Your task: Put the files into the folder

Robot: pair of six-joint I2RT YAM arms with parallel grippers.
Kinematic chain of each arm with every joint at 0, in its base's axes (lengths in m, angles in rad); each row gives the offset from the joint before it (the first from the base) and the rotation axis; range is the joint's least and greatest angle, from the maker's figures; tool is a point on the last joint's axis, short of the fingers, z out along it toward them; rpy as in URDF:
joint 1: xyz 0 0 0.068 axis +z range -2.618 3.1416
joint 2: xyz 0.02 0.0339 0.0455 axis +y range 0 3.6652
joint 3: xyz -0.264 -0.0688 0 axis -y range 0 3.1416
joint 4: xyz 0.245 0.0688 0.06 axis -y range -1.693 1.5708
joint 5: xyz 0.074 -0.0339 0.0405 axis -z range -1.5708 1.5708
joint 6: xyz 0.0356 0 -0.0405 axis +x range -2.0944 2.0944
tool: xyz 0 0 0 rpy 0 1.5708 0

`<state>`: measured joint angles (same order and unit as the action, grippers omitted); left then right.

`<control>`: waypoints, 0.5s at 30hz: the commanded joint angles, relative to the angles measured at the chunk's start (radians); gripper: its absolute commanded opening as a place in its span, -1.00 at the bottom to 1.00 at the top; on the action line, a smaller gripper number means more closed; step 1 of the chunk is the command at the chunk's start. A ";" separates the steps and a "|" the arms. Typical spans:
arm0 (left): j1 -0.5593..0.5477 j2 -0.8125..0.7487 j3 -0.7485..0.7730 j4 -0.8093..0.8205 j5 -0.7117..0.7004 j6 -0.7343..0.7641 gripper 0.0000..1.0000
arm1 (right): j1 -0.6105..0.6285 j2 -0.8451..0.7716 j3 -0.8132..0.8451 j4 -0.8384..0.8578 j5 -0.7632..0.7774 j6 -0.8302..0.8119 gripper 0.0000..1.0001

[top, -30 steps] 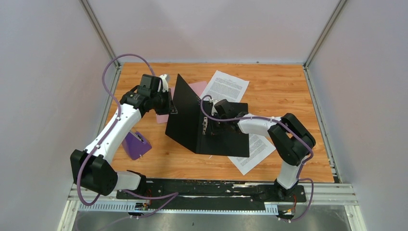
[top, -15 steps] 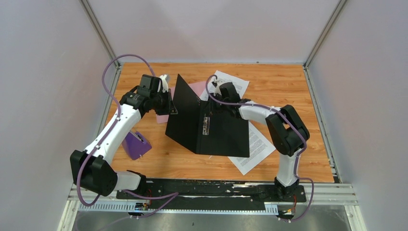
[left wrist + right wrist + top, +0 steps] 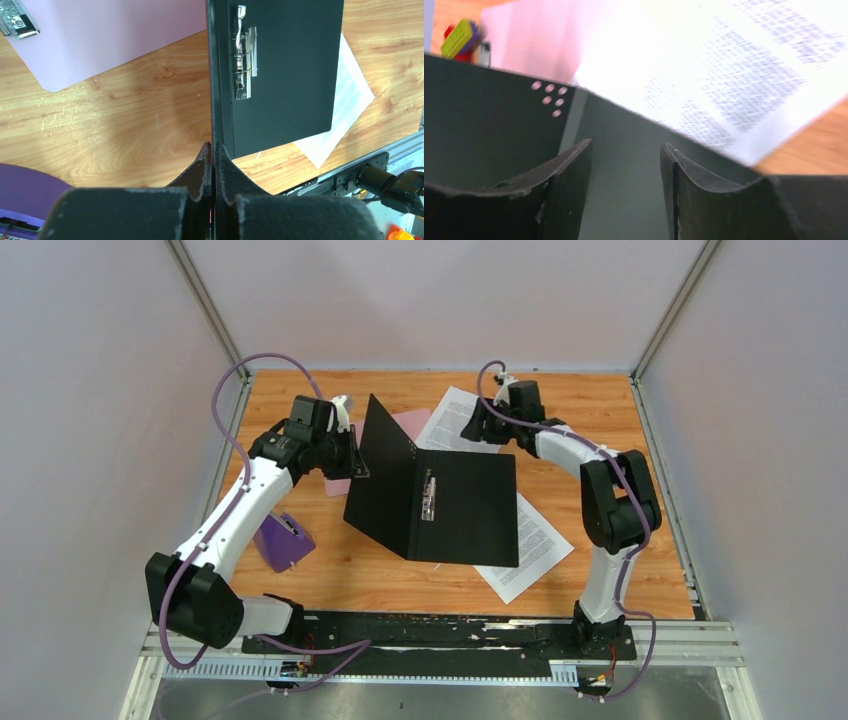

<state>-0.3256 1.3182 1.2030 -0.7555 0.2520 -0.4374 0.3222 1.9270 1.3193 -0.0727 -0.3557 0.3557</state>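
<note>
The black folder (image 3: 470, 508) lies open on the table with a metal clip (image 3: 428, 498) inside. My left gripper (image 3: 356, 454) is shut on the edge of its raised left cover (image 3: 385, 470) and holds it upright; in the left wrist view the fingers (image 3: 221, 162) pinch that thin edge. One file (image 3: 470, 420) lies at the back, partly under the folder. The other file (image 3: 537, 552) sticks out from under the folder's front right. My right gripper (image 3: 480, 426) is open and empty just over the back file (image 3: 734, 75), at the folder's back edge (image 3: 499, 125).
A pink sheet (image 3: 409, 424) with a clip lies behind the raised cover and also shows in the left wrist view (image 3: 110, 35). A purple object (image 3: 282, 540) sits at the left by my left arm. Grey walls close in the table on three sides.
My right gripper has moved from above the folder's clip back and to the right, to the file at the back. The left gripper and the raised cover have not moved.
</note>
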 commanded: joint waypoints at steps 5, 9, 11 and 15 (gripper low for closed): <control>-0.003 -0.028 -0.020 0.008 0.020 0.048 -1.00 | -0.197 0.093 0.151 -0.029 0.018 -0.058 0.18; -0.001 -0.016 -0.024 0.009 0.026 0.054 -1.00 | -0.256 0.191 0.253 -0.040 0.026 -0.061 0.19; -0.002 -0.016 -0.027 0.008 0.023 0.055 -1.00 | -0.276 0.250 0.321 -0.043 0.026 -0.047 0.19; -0.002 -0.017 -0.039 0.018 0.027 0.053 -1.00 | -0.306 0.356 0.420 -0.039 0.031 -0.034 0.19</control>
<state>-0.3252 1.3167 1.1889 -0.7391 0.2546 -0.4137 0.0330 2.2074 1.6306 -0.1158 -0.3325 0.3176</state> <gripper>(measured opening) 0.017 0.594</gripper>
